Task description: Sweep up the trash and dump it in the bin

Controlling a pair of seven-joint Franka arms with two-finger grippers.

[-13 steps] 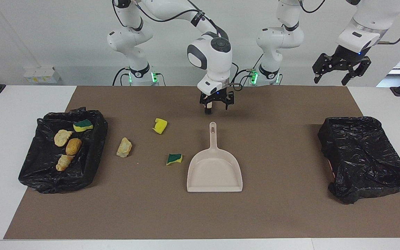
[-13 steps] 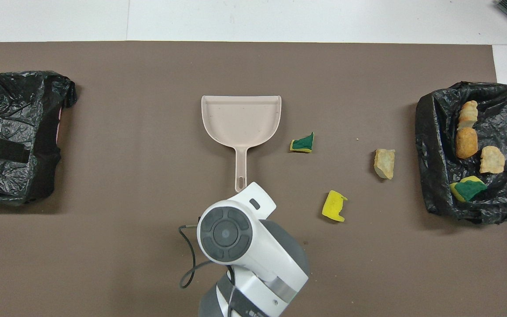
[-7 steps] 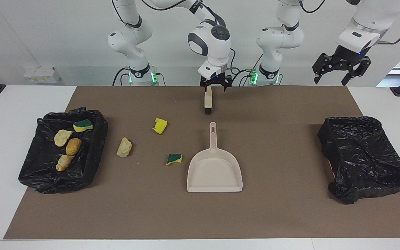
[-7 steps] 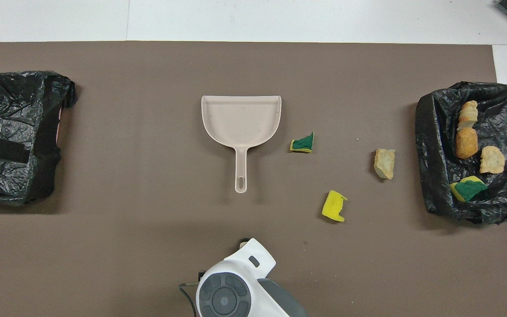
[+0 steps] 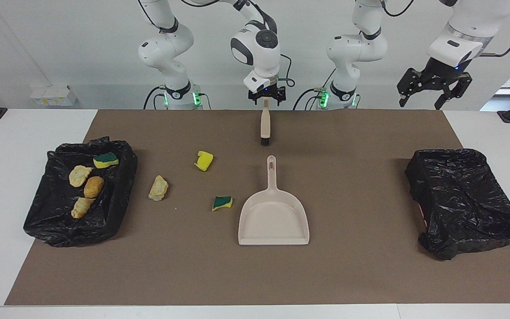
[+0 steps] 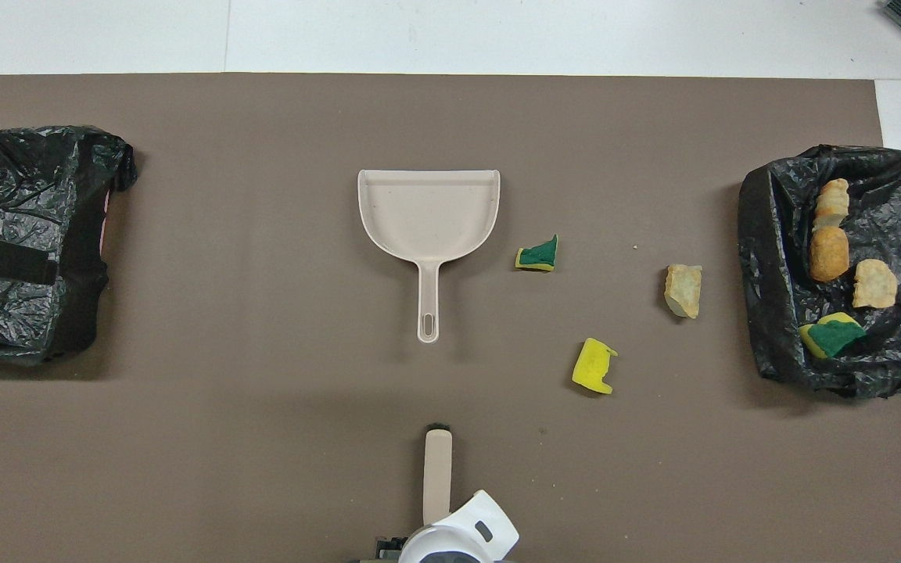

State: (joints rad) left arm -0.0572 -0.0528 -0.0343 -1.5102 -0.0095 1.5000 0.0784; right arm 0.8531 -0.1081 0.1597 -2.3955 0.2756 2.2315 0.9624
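Observation:
Three pieces of trash lie loose on the brown mat: a yellow sponge bit (image 5: 204, 160) (image 6: 594, 365), a green-faced sponge bit (image 5: 222, 203) (image 6: 538, 254) and a bread chunk (image 5: 158, 188) (image 6: 683, 290). Several more sit in the black-bagged bin (image 5: 120, 195) (image 6: 763, 234) at the right arm's end. The beige dustpan (image 5: 273, 217) (image 6: 428, 211) lies mid-mat, handle toward the robots. The beige brush (image 5: 264, 126) (image 6: 436, 469) rests nearer the robots, bristles toward the dustpan. My right gripper (image 5: 266, 101) stands open at the brush handle's end. My left gripper (image 5: 432, 99) waits open, raised.
A second black-bagged bin (image 5: 463, 199) (image 6: 20, 234) stands at the left arm's end of the mat, under the raised left gripper. White table (image 5: 16, 177) borders the mat at both ends.
My right gripper has drawn back toward the robots and come down a little, from near the brush's bristles to its handle end, uncovering the brush. The brush, dustpan, trash and left arm have stayed put.

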